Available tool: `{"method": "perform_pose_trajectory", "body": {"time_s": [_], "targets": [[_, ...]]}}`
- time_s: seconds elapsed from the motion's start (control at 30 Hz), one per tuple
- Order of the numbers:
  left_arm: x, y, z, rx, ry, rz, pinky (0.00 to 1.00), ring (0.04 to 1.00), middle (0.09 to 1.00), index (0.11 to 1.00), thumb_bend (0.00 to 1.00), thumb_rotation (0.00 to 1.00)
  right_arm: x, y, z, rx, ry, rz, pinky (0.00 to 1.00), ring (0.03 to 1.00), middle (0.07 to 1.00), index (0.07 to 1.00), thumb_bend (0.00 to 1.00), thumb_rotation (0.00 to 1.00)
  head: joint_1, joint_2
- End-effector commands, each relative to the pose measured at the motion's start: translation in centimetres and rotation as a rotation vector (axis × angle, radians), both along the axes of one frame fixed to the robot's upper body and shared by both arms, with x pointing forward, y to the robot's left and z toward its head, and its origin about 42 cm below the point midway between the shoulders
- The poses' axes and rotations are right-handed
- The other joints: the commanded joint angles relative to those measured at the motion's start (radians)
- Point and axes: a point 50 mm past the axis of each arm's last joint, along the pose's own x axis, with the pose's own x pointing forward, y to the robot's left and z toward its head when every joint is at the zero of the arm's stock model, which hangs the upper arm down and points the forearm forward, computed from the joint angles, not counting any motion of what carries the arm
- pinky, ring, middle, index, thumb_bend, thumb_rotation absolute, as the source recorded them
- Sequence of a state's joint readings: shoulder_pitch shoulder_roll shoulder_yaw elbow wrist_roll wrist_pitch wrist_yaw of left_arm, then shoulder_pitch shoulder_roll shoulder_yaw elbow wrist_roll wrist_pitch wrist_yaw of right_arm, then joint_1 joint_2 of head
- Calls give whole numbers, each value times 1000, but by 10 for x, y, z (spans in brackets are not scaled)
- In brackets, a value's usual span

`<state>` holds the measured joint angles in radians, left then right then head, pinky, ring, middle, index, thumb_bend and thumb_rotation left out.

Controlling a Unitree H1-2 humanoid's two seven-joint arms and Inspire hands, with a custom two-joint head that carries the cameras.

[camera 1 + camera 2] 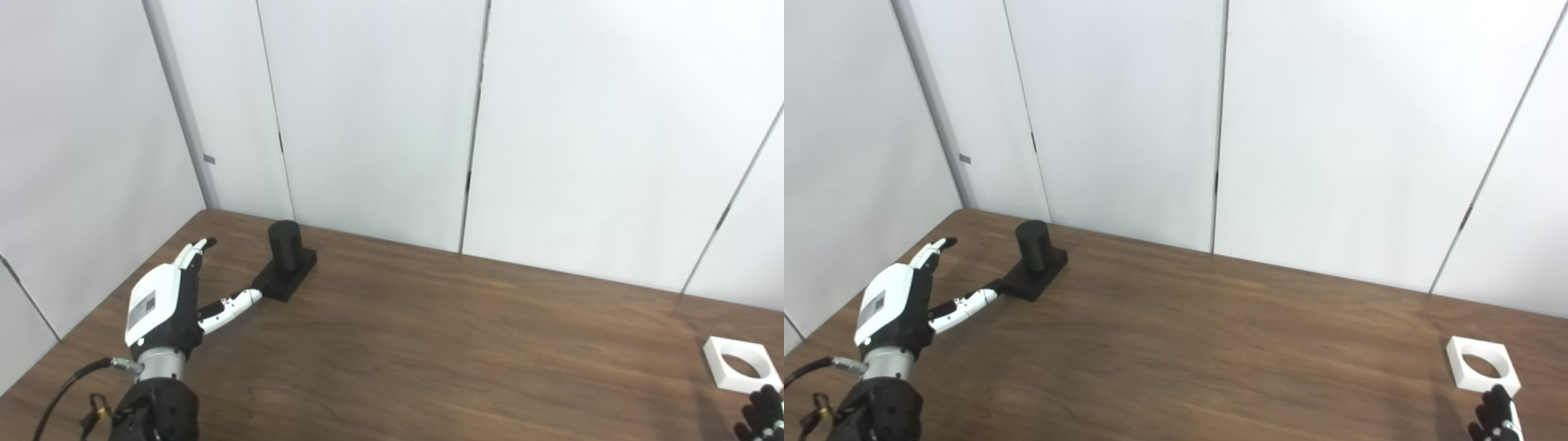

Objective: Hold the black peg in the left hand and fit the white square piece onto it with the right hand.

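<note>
Nearest, at the bottom right corner, the right hand (1494, 416) is mostly cut off by the frame, but it is spread; the white square piece (1482, 366) lies flat on the bench (429, 355) just beyond its fingertips, untouched. Over on the left, the left hand (168, 300) is spread and holds nothing; the black peg (285, 246) stands upright on its base, ahead and slightly right of it, thumb tip apparently just beside the base.
</note>
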<state>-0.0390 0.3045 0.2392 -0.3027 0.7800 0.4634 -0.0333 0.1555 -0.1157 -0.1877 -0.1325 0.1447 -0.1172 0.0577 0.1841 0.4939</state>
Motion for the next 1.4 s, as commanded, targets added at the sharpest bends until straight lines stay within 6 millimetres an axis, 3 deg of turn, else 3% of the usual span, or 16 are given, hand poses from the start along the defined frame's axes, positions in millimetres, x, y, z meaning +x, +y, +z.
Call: {"method": "perform_pose_trajectory", "body": {"time_s": [0.0,0.3,0.43,0.57,1.0,1.37], "targets": [[12,8,17,87,-77,17,747,905,926,863,905,612,-21,8,-16,38,47,-24,1000,1000,1000,1000,599,1000,-1,1],[51,25,0,189,15,24,863,929,916,845,925,657,-23,8,-15,48,47,-29,1000,1000,998,1000,597,1000,-1,6],[66,21,-5,211,105,-4,931,951,930,843,962,721,-24,7,-15,45,47,-29,1000,1000,998,1000,600,1000,0,12],[77,14,-11,194,147,-24,961,957,924,839,979,719,-26,7,-14,41,52,-29,1000,1000,1000,1000,607,1000,0,17],[97,-6,-29,189,191,-51,922,931,915,835,1000,749,-28,7,-13,39,58,-24,1000,1000,1000,1000,602,1000,-1,24],[114,-4,-32,226,156,17,910,913,907,839,985,723,-29,9,-11,28,57,-20,1000,1000,983,1000,602,1000,-2,25]]}}
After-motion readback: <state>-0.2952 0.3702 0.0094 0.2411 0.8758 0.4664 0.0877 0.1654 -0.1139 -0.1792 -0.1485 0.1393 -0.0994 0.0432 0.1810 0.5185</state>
